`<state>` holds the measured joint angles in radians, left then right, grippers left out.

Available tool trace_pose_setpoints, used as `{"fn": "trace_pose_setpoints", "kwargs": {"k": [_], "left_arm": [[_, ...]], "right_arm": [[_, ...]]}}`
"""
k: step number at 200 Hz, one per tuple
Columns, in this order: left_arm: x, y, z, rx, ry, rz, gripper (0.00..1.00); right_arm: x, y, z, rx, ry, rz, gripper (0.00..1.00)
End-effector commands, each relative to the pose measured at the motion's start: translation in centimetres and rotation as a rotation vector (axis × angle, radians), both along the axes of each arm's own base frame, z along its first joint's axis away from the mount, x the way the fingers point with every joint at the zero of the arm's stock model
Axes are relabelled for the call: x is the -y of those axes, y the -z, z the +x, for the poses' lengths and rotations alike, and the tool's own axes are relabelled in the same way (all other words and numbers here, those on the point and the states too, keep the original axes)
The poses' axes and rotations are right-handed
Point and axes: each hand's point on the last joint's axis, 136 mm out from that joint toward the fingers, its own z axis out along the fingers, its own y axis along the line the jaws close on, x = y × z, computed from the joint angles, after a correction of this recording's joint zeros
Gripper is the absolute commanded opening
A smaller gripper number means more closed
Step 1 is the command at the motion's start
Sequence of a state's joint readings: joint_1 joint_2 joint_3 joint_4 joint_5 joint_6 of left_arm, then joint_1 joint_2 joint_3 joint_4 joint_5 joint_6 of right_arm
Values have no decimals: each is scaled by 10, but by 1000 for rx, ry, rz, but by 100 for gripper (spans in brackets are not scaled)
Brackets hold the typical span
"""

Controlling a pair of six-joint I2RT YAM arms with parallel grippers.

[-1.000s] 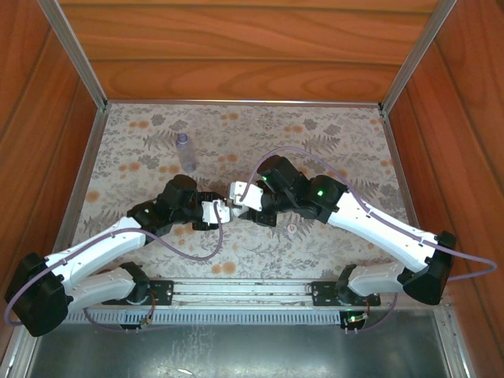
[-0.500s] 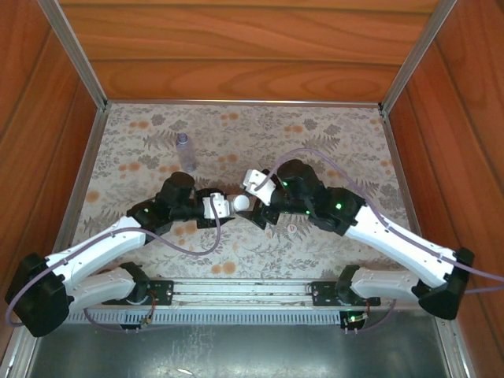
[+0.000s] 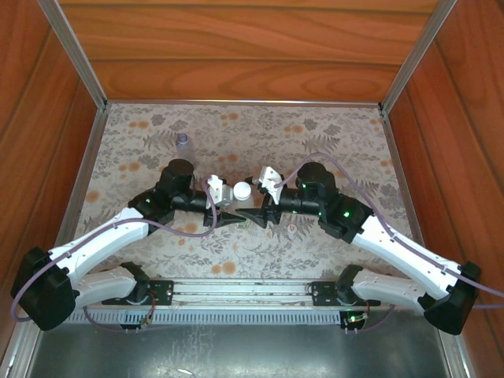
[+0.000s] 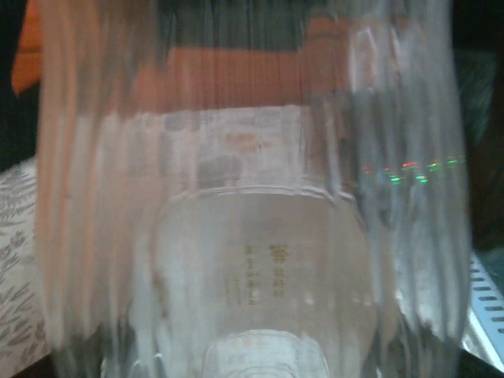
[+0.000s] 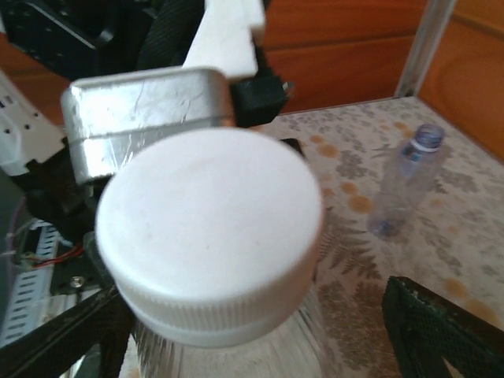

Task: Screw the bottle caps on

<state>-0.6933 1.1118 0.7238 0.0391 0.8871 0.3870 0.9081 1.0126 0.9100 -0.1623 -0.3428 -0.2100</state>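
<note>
Left gripper (image 3: 219,201) clamps the clear bottle (image 4: 260,260), light, thin-walled and squashy, just below its white cap (image 5: 209,228); right gripper (image 3: 264,195) jaws stand apart, cap just ahead; its ribbed skirt should give the surest hold.

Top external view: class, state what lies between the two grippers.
The white cap, seated on the clear bottle that the left gripper holds, lies between it and the open right gripper, as the top external view shows.

Matt white plastic cap (image 5: 209,236), clear glossy ribbed bottle (image 4: 252,197), wood walls (image 3: 236,47)
</note>
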Motion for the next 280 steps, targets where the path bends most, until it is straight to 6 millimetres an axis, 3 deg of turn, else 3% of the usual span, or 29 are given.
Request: {"fn": "trace_pose_setpoints", "kwargs": {"k": [1, 66, 99, 118, 135, 152, 193, 218, 280], "left_arm": [[3, -19, -10, -22, 78, -56, 60], [3, -11, -10, -28, 78, -44, 61], [2, -7, -2, -17, 29, -27, 77], [0, -4, 7, -19, -38, -9, 92], [-3, -1, 14, -14, -97, 2, 100], [-10, 1, 30, -3, -227, 3, 100], [-40, -1, 74, 21, -599, -143, 100], [-47, 11, 81, 8, -686, -145, 100], [-44, 33, 92, 13, -842, -162, 100]], "right_arm": [[-5, -2, -8, -2, -83, -2, 81], [-4, -2, -11, -24, -134, -38, 55], [-3, -3, -1, -21, -91, -25, 53], [-1, -2, 12, -21, -19, -28, 53], [2, 0, 26, -15, 50, -34, 53], [8, 3, 48, 0, 151, -23, 54], [29, 8, 122, -9, 462, 74, 54], [44, 11, 172, 17, 639, 137, 53], [67, 54, 293, 29, 857, 153, 51]]}}
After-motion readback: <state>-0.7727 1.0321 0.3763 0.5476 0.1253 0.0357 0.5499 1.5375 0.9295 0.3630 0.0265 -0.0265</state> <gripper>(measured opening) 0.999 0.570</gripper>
